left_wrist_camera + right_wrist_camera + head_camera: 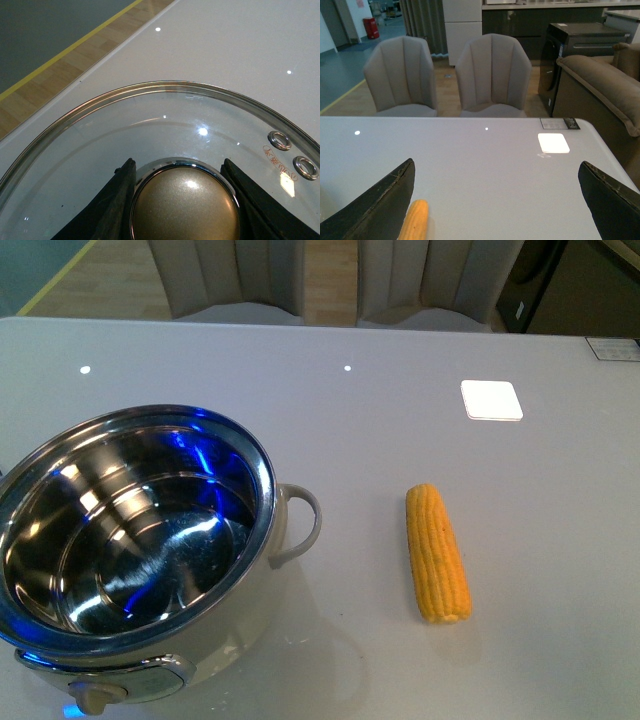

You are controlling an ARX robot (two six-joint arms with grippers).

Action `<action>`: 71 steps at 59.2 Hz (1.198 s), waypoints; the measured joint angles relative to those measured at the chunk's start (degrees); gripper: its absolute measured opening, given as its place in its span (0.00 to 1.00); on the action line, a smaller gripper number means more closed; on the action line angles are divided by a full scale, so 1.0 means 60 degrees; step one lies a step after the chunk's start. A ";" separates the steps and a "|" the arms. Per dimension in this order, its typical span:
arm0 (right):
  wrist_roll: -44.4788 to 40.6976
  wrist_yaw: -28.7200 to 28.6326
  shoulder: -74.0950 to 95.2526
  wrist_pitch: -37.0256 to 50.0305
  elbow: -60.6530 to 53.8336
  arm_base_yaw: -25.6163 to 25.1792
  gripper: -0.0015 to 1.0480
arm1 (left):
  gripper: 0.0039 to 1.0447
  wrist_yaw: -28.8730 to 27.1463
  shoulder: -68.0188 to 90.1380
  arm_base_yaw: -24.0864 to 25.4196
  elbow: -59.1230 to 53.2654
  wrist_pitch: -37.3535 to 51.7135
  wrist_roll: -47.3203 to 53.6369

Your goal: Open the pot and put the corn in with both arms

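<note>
Pot (pixel 268 502): uncovered, on the desk (pixel 400 390), on my left side.
Corn (pixel 437 552): flat on the desk, right of the pot, well apart from it. Its long axis runs away from me, tapered end far.
Left pincer (pixel 179 161): clamped on the lid knob (pixel 186 205) and carrying the glass lid (pixel 150 115).
Right pincer (pixel 496 162): spread wide and empty, with the corn's end just beside one finger.
Call: the right arm is nearer, so I'd grip across the cob.

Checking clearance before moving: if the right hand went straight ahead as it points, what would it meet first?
Likely only bare table, though depth is unclear; the corn sits aside, by one finger.
</note>
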 joint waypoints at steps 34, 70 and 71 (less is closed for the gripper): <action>0.0004 0.0000 0.0000 0.0000 0.0000 0.0000 0.91 | 0.42 -0.0302 0.0616 -0.0124 0.0069 0.0590 -0.0113; 0.0000 -0.0004 0.0000 0.0000 0.0000 0.0000 0.91 | 0.93 -0.0332 -0.0998 -0.0036 -0.0962 0.0521 -0.0401; 0.0004 0.0000 0.0000 0.0000 0.0000 0.0000 0.91 | 0.93 -0.0284 -0.1188 -0.0007 -0.1071 0.0488 -0.0423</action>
